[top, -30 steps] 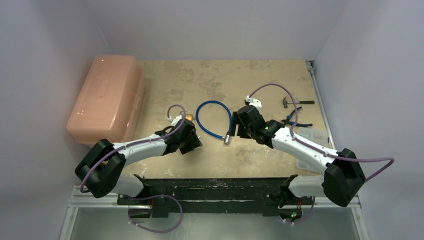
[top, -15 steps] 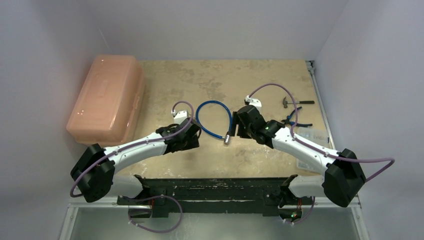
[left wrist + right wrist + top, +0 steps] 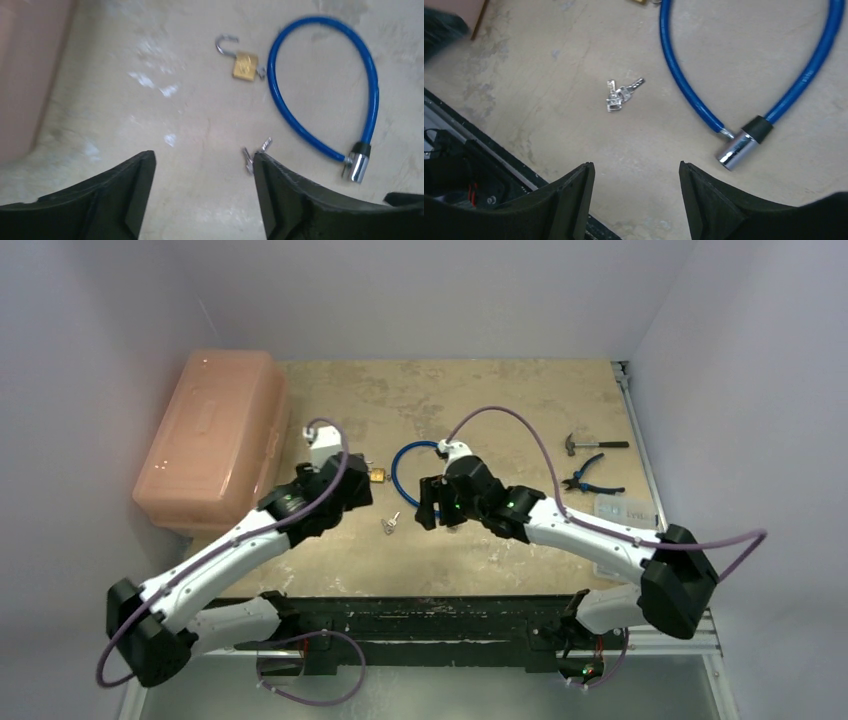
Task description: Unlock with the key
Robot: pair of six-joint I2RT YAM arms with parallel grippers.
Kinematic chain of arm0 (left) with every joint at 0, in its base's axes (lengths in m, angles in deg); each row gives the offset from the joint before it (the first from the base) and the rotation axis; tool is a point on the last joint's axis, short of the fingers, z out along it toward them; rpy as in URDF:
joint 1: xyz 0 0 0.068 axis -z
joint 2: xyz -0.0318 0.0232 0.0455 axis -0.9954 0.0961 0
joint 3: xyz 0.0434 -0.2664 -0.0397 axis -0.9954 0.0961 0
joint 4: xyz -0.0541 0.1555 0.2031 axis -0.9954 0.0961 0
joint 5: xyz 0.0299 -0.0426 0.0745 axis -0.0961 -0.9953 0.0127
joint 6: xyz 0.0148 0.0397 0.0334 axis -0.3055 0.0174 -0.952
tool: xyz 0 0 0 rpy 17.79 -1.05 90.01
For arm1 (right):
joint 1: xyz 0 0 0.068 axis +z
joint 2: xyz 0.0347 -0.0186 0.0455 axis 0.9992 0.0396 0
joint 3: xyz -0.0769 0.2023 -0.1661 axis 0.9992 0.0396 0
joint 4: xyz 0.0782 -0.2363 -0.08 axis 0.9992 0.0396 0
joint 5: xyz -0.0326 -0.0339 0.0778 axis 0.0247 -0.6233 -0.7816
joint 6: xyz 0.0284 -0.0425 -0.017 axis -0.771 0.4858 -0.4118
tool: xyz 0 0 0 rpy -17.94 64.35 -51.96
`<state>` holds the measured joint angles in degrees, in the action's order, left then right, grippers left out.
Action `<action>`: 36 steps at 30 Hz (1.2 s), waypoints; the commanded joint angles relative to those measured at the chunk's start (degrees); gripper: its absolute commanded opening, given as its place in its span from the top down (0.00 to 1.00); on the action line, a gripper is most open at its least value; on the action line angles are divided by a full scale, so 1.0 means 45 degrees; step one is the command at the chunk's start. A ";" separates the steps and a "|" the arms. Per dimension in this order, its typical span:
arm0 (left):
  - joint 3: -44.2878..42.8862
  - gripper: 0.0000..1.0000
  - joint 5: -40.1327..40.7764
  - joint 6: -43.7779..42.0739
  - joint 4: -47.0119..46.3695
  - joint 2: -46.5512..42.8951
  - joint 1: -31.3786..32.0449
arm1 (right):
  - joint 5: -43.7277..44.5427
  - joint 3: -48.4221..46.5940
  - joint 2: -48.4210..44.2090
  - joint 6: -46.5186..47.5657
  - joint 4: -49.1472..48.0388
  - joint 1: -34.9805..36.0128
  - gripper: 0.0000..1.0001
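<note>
Your left jaws: wide and empty above the worktop (image 3: pixel 500 390). Your right jaws: wide and empty too. Keys (image 3: pixel 621 93) lie flat on the worktop between both arms, touched by neither. Brass padlock (image 3: pixel 245 65), shackle open, lies just beside the blue cable lock (image 3: pixel 374 95), apart from the keys. Pink box (image 3: pixel 215 430) at the worktop's left edge.

"Left side?"
"A pink box (image 3: pixel 212 435), lid on, against the wall at the table's (image 3: pixel 500 390) edge."
"Right side?"
"A small hammer (image 3: pixel 595 444). Blue-handled pliers (image 3: pixel 585 477) lie just beside it, apart."
</note>
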<state>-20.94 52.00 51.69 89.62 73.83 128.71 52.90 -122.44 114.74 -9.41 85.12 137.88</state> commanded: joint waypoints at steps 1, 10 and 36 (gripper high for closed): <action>-0.0769 0.18 0.1934 -0.2680 0.0938 -0.2164 -0.1021 | 0.0000 -0.1392 0.1268 0.0152 -0.0445 0.0709 0.31; 0.0006 0.07 0.2911 -0.3566 0.0819 -0.4200 -0.1551 | 0.1248 -0.4677 0.4845 0.0380 0.1072 0.2642 0.36; 0.0437 0.08 0.2596 -0.3986 0.0267 -0.4979 -0.1554 | 0.4327 -0.9276 1.0174 0.0151 0.4609 0.3328 0.46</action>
<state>-19.43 63.43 35.10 92.99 51.75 122.00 68.99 -161.78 160.23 -8.60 104.49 152.59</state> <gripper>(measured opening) 0.922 0.545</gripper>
